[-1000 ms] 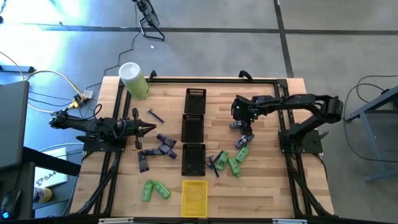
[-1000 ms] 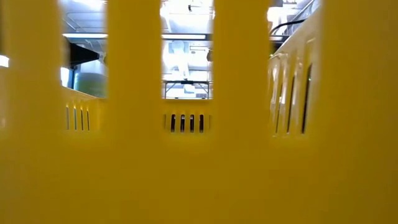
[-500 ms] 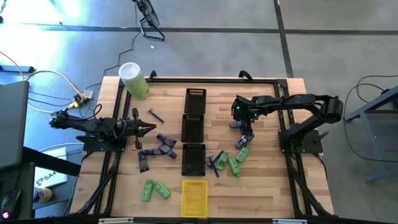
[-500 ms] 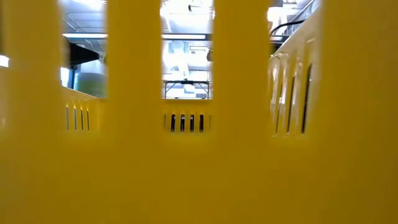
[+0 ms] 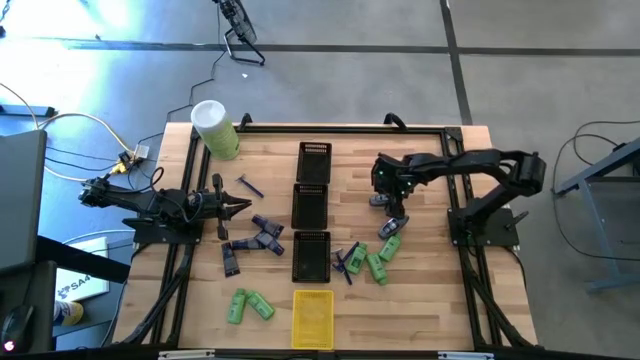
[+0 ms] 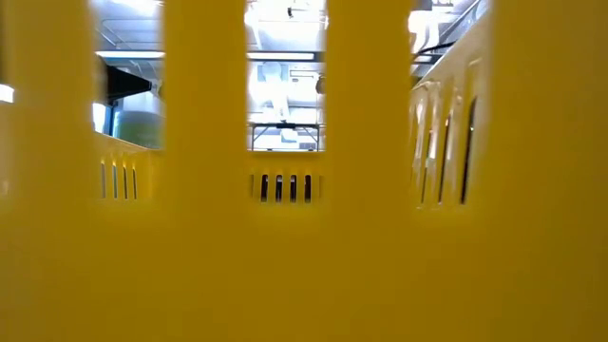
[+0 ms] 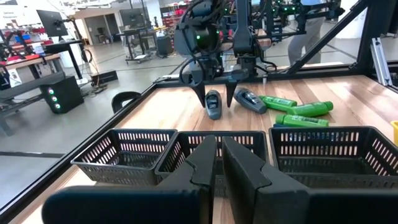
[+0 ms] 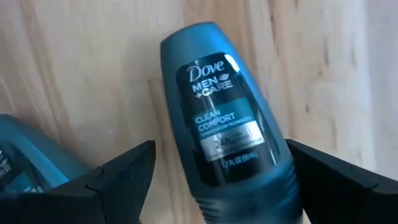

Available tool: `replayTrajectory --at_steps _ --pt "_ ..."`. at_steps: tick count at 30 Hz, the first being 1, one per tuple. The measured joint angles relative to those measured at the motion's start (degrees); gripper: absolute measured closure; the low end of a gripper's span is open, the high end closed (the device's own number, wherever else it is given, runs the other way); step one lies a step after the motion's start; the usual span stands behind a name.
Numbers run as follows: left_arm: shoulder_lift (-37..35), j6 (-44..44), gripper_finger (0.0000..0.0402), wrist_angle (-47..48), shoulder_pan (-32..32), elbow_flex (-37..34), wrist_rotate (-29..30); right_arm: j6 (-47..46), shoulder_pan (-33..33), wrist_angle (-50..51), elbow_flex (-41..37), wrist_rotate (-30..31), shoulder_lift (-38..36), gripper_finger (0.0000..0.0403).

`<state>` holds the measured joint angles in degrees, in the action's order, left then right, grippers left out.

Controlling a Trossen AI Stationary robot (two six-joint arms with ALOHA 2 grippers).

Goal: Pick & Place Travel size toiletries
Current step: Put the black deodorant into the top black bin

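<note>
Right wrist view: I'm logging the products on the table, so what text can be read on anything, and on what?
"Dove MEN+CARE": on the grey-blue deodorant lying on the wood between the open right gripper fingers.
"CLEAN COMFORT": same label, lower.
Smaller print under that: too blurred to read.
Second deodorant beside it: label cut off, unreadable.

Three black slotted plastic trays (image 5: 312, 205) are running in a row down the table's middle, blocking sideways passage, while bare wood is lying open just right of them.
</note>
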<state>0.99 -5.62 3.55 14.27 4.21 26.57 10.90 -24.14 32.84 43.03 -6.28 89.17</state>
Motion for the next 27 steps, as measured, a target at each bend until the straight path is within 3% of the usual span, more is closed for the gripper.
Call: replayTrajectory --at_steps 9,21,27 --pt "-0.01 0.00 0.0378 0.00 0.01 0.00 0.04 1.06 0.09 -0.55 0.11 0.67 0.88 0.0075" --pt "-0.01 -0.04 0.0378 0.02 0.00 0.00 0.13 1.20 -0.02 -0.92 0.02 2.18 0.85 0.0165" --pt "0.01 -0.04 0.0378 0.02 0.00 0.00 0.13 0.89 -0.02 -1.05 0.02 2.27 0.85 0.0182"
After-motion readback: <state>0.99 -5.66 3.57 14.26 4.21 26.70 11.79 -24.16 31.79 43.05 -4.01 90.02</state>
